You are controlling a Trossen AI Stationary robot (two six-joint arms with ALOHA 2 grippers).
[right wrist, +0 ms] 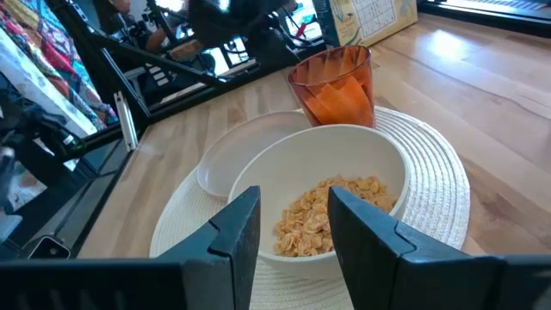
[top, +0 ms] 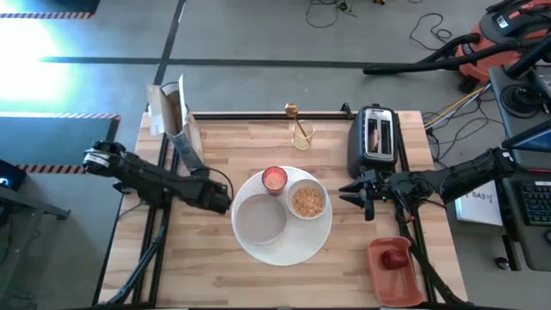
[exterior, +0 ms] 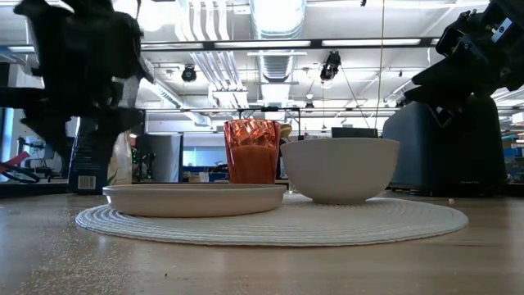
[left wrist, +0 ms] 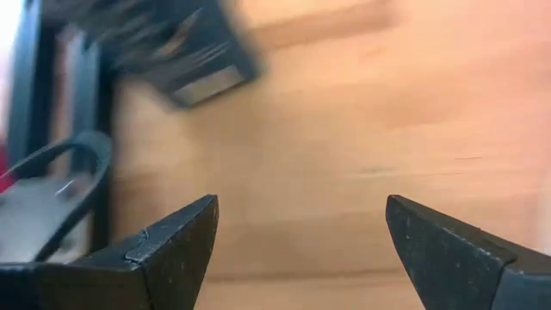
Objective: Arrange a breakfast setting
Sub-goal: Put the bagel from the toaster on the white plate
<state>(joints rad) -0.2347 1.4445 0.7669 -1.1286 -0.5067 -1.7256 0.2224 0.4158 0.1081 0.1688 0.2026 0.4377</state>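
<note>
White mat (top: 258, 247) at bench (top: 215, 275) centre, carrying plate (top: 260, 220) at 8 o'clock, bowl (top: 307, 201) with cereal at 2, cup (top: 274, 179) at 12. Left hand (top: 225, 200) wide and empty at the mat's 9 o'clock edge; right hand (top: 355, 194) narrow, holding nothing, at 3 beside the toaster (top: 376, 138). Probably between placements: next likely fetching toast (top: 375, 135) from the toaster or fruit (top: 395, 258) from the tray (top: 379, 280) at 5, needing a reach and firm pinch.

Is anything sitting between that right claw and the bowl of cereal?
Nothing visible. The right gripper hangs beside the toaster, with only bare table between it and the bowl.
</note>
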